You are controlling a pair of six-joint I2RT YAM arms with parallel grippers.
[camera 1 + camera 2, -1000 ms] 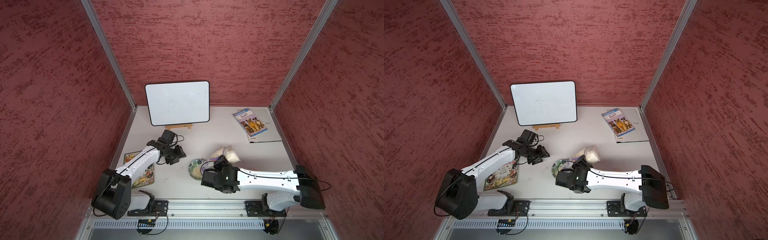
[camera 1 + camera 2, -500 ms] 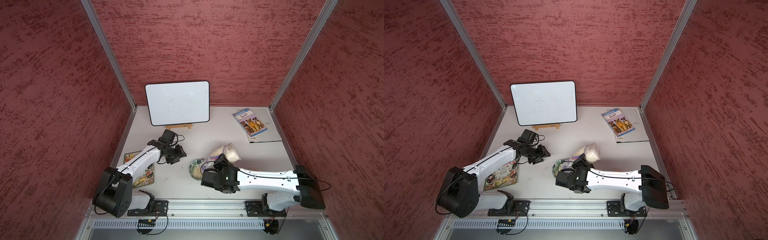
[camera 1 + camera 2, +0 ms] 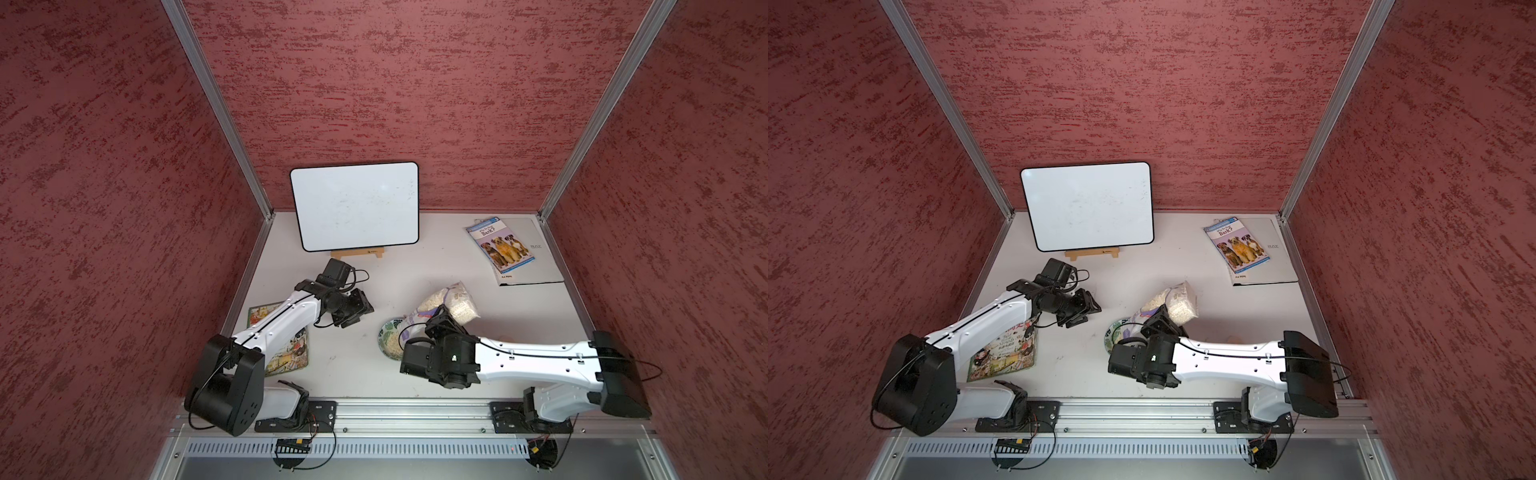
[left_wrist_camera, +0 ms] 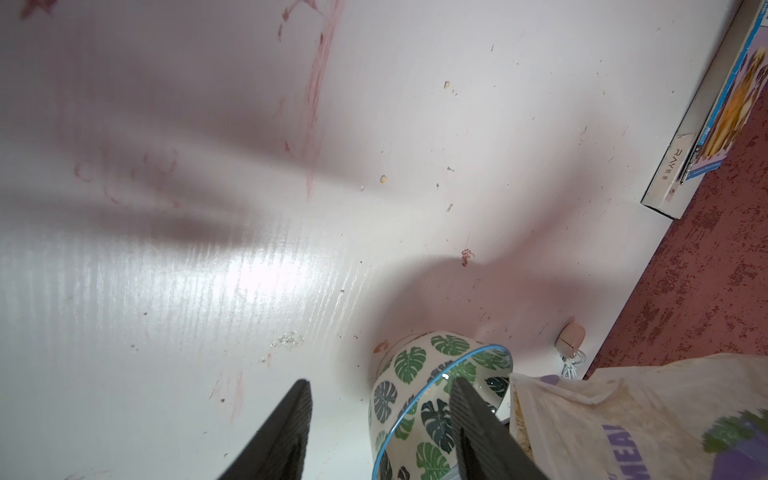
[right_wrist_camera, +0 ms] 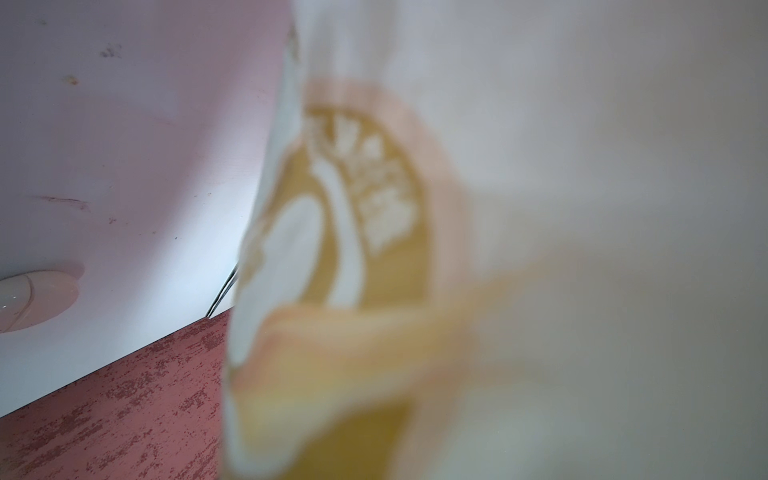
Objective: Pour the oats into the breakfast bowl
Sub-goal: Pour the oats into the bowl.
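1. Little has shifted: right gripper point(image 3: 438, 319) stays clamped on the tilted clear oats bag point(image 3: 457, 301), mouth over the leaf-patterned breakfast bowl point(image 3: 385, 332).
2. Pale flakes point(image 3: 392, 351) lie inside the bowl.
3. Left gripper point(image 4: 380, 382) hangs parted, empty, nearby.

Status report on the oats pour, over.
Left gripper open, empty, beside bowl. Right gripper shut on oats bag, tilted, mouth over bowl. Some oats in bowl. Nothing blocking.

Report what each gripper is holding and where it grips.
The right gripper holds the oats bag around its middle, tipped over the bowl. The left gripper is open and empty.
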